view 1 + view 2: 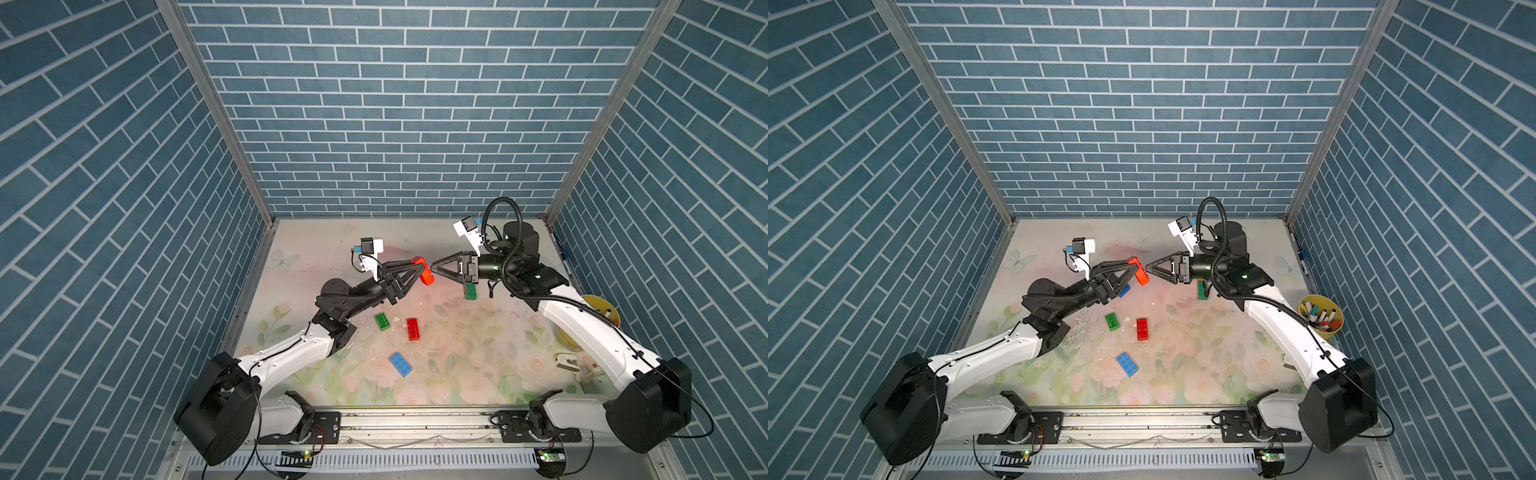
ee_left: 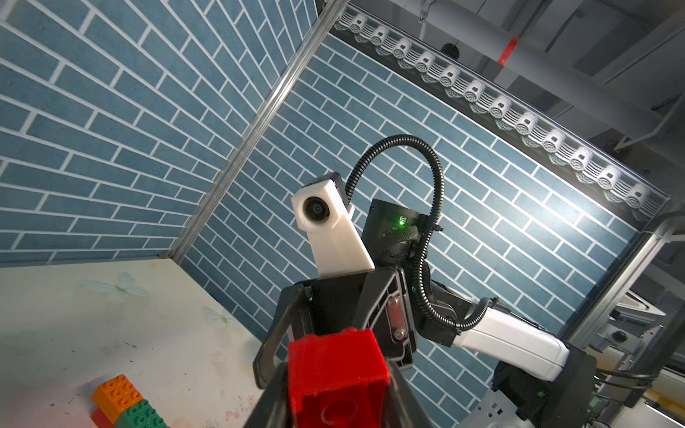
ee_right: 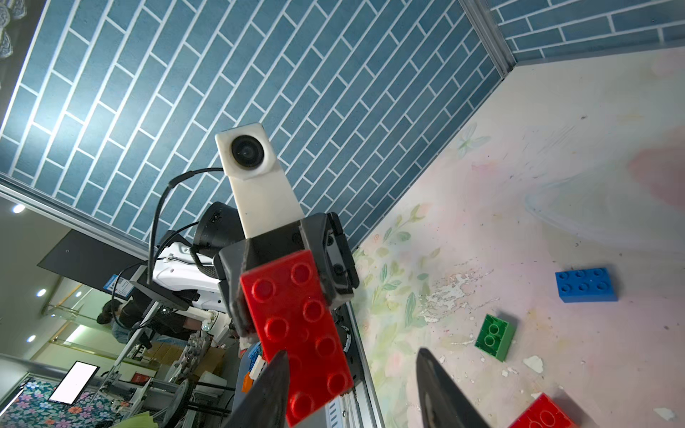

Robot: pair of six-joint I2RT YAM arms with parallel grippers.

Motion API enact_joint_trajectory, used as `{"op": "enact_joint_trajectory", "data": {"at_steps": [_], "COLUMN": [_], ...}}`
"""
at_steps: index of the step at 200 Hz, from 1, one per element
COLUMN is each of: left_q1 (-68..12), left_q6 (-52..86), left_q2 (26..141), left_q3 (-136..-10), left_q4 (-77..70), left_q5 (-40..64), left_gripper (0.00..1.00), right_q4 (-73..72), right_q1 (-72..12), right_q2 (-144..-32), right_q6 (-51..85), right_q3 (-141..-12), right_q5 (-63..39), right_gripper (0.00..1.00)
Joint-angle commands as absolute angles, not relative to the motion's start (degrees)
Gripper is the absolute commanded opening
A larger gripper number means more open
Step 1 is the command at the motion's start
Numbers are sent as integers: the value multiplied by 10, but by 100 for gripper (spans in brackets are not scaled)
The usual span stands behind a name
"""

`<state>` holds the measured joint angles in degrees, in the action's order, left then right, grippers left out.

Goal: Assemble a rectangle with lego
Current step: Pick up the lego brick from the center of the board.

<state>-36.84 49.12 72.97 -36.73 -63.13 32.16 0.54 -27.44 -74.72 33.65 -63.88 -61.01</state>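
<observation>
My left gripper (image 1: 419, 269) is shut on a red lego brick (image 1: 425, 273), held tilted in the air above the middle of the table. In the left wrist view the brick (image 2: 335, 370) fills the gap between the jaws. My right gripper (image 1: 433, 266) faces it from the right, open, its fingertips at the brick's free end. In the right wrist view one finger overlaps the studded face (image 3: 296, 322) and the other stands apart. On the table lie a green brick (image 1: 382, 321), a red brick (image 1: 413, 328) and a light blue brick (image 1: 400, 364).
A small stack of orange, green and red bricks (image 2: 124, 404) stands under the right arm, its green part (image 1: 471, 291) showing in a top view. A blue brick (image 1: 1124, 291) lies beneath the left gripper. A yellow cup of markers (image 1: 1320, 318) stands at the right edge.
</observation>
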Motion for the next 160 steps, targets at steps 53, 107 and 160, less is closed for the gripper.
{"op": "enact_joint_trajectory", "data": {"at_steps": [53, 107, 160], "left_q1": [-379, -379, -379], "left_q6": [504, 504, 486], "left_q2": [756, 762, 742], "left_q3": [-410, -412, -409], "left_q4": [-662, -662, -629], "left_q5": [331, 335, 335], "left_gripper": [14, 13, 13], "right_q4": [-38, -9, 27], "right_q1": [-309, -311, -284], "right_q2": [-758, -734, -707], "right_q6": [348, 328, 312], "right_q3": [-638, -639, -647], "right_q5": [-631, -618, -600], "right_gripper": [51, 51, 51]}}
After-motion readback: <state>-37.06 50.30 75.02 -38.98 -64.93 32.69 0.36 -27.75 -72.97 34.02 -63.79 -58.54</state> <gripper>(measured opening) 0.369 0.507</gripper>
